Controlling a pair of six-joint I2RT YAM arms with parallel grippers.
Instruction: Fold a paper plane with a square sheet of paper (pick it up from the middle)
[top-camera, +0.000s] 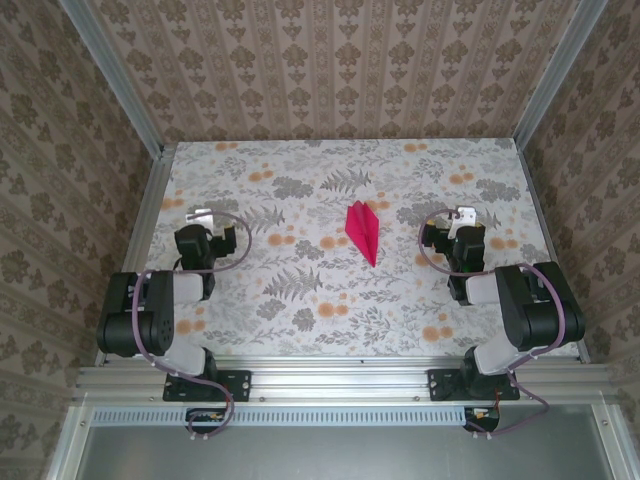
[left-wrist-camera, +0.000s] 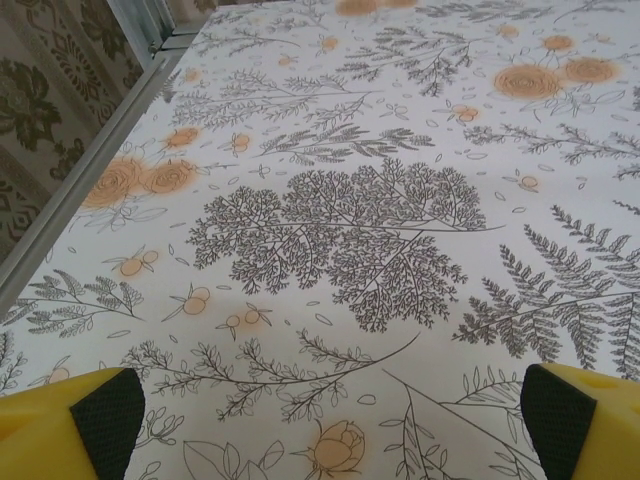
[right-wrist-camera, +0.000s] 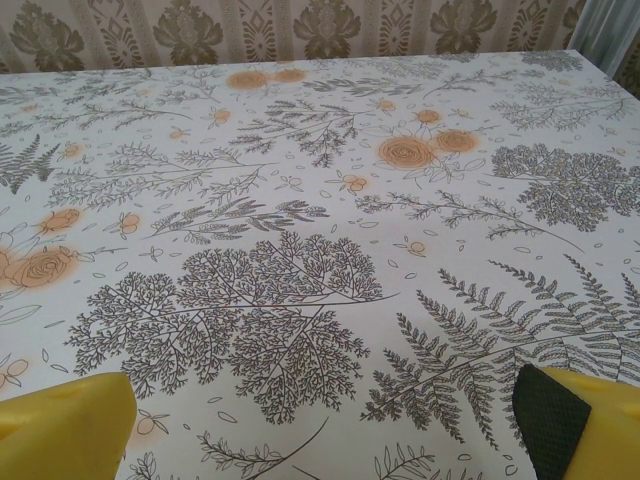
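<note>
The square sheet of paper lies folded into a slim magenta-pink paper plane on the flower-print table, near the middle and slightly toward the back, its narrow point toward the near edge. My left gripper is above the table at the left, well apart from the plane. It is open, and its yellow fingers stand wide over bare tablecloth. At the right, my right gripper is also open, with its fingers spread and nothing between them.
The table carries a print of grey ferns and small orange flowers. Patterned walls enclose it on three sides, with aluminium rails along the edges. Both arm bases sit on the near rail.
</note>
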